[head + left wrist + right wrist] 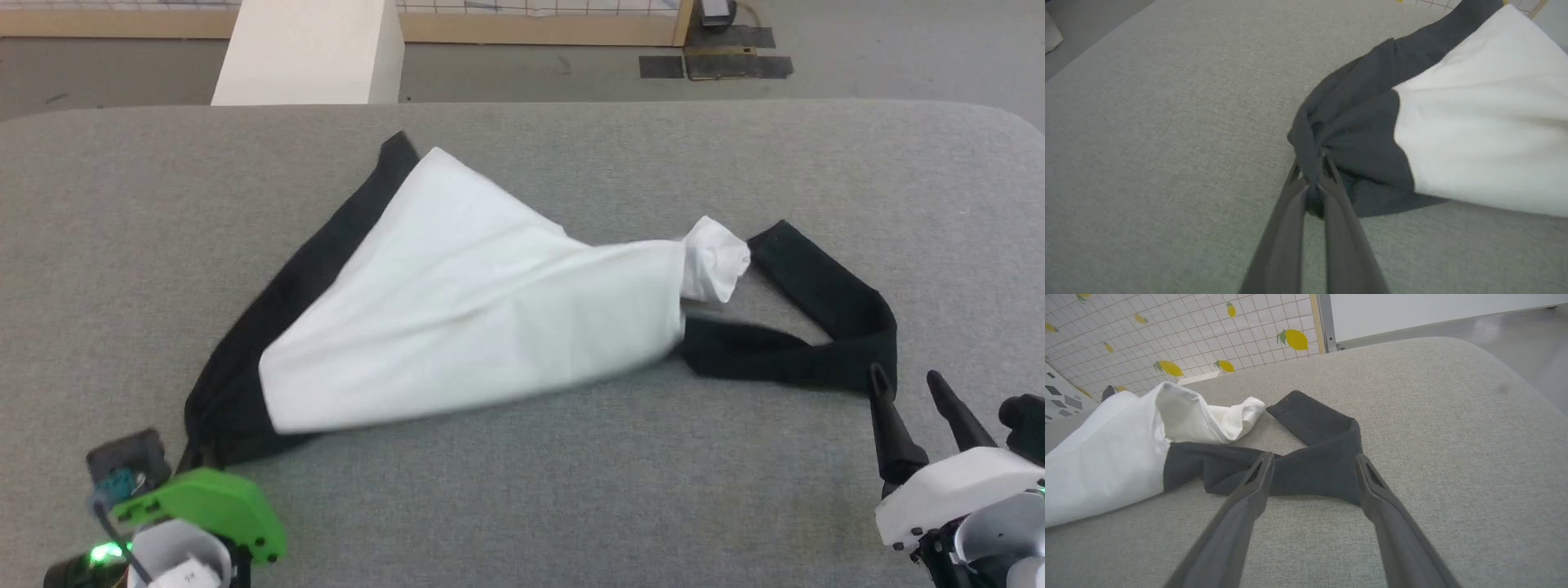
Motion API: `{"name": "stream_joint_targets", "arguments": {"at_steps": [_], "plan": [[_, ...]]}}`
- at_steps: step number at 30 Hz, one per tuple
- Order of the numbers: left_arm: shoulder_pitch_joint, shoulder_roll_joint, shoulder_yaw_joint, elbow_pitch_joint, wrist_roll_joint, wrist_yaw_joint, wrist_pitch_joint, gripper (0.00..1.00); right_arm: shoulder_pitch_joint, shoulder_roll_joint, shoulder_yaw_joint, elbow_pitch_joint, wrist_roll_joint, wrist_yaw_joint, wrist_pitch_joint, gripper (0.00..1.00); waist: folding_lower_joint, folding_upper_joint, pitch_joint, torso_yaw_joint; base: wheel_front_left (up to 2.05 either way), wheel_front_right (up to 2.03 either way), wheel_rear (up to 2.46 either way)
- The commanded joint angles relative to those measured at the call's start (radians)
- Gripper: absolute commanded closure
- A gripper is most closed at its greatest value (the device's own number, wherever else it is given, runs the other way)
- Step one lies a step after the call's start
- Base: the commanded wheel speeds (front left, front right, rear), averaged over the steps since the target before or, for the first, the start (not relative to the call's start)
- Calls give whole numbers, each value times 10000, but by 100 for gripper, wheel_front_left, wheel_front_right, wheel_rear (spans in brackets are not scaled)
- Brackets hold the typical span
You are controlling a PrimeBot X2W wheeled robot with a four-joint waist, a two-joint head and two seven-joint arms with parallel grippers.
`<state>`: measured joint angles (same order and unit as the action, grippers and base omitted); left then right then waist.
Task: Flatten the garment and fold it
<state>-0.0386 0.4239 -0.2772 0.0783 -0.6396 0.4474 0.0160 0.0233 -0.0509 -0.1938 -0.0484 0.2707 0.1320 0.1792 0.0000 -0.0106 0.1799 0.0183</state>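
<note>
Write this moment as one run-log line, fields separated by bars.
left pincer: shut on garment | right pincer: open, near black sleeve | garment: bunched, not folded

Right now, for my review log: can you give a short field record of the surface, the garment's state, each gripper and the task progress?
surface: grey padded table
garment state: the garment is bunched, with its white body drawn into a twisted cone and a black sleeve looped at the robot's right
left arm: left gripper shut on black cloth at the garment's near-left end
right arm: right gripper open, fingers pointing at the sleeve loop, nothing held
progress: not flattened, not folded
background: white box beyond the table
</note>
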Motion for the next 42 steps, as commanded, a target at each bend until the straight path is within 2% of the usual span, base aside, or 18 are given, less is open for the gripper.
{"name": "stream_joint_targets", "arguments": {"at_steps": [1, 2, 3, 4, 8, 11, 16, 19, 22, 25, 26, 27, 28, 29, 35, 39, 42], "plan": [[195, 27, 145, 85, 92, 210, -220, 100, 126, 7, 30, -50, -95, -13, 97, 0, 0, 106, 1, 117, 0, 0, 0], [280, -94, 167, 76, 40, 255, -310, 90, 134, 7, 50, -64, -125, -13, 150, 0, 0, 106, -5, 168, 0, 0, 0], [342, -285, 206, 30, -121, 167, -465, 10, 134, 7, 95, -95, -164, -13, 200, 0, 0, 106, -2, 220, 0, 0, 0], [355, -432, 308, 29, -239, 89, -711, 0, 125, 7, 152, -135, -220, -13, 233, 0, 0, 106, 16, 261, 0, 0, 0], [215, -942, 706, 159, -366, -307, -2181, 0, -29, 7, 647, -290, -528, -13, 406, 0, 0, 106, 83, 474, 0, 0, 0], [-39, -1247, 841, 93, 78, -727, -2700, 0, -290, 7, 1238, -279, -459, -13, 648, 0, 0, 106, 159, 683, 0, 0, 0], [-351, -2127, 1499, -912, 1715, -1401, -2772, 0, -1035, 7, 2135, 157, 96, -13, 1440, 0, 0, 106, 380, 982, 0, 0, 0], [-309, -2732, 1751, -1319, 2642, -1910, -2774, 0, -1623, 7, 2401, 769, 784, -13, 2399, 0, 0, 106, 503, 1126, 0, 0, 0], [-371, -3137, 1979, -1229, 3143, -2477, -2775, 0, -2203, 7, 2512, 1437, 1212, -13, 3509, 0, 0, 106, 602, 1277, 0, 0, 0], [-464, -3392, 2126, -1059, 3434, -2832, -2776, 0, -2642, 7, 2535, 1753, 1146, -13, 4220, 0, 0, 106, 700, 1415, 0, 0, 0], [-522, -3466, 2191, -997, 3489, -2959, -2776, 0, -2782, 7, 2538, 1788, 1170, -13, 4353, 53, 0, 106, 724, 1458, 0, 0, 0], [-561, -3517, 2244, -953, 3523, -3047, -2776, 0, -2896, 7, 2513, 1767, 1198, -13, 4352, 63, 0, 106, 743, 1487, 0, 0, 0], [-599, -3570, 2299, -889, 3555, -3150, -2776, 0, -3036, 7, 2442, 1706, 1149, -13, 4241, 88, 0, 106, 771, 1519, 0, 0, 0], [-627, -3602, 2338, -840, 3582, -3220, -2776, 0, -3130, 7, 2391, 1656, 1025, -13, 4158, 100, 0, 106, 787, 1539, 0, 0, 0], [-662, -3715, 2422, -660, 3702, -3417, -2777, 0, -3584, 7, 2288, 690, 444, -13, 3729, 100, 0, 106, 782, 1637, 0, 0, 0], [-697, -3730, 2520, -492, 3686, -3560, -2777, 0, -3594, 7, 2426, -811, 543, -13, 3833, 100, 0, 106, 608, 1691, 0, 0, 0], [-616, -3732, 2491, -480, 3621, -3490, -2777, 0, -3162, -91, 2779, -2336, 750, -13, 4356, 100, 0, 106, 426, 1662, 0, 0, 0]]}}
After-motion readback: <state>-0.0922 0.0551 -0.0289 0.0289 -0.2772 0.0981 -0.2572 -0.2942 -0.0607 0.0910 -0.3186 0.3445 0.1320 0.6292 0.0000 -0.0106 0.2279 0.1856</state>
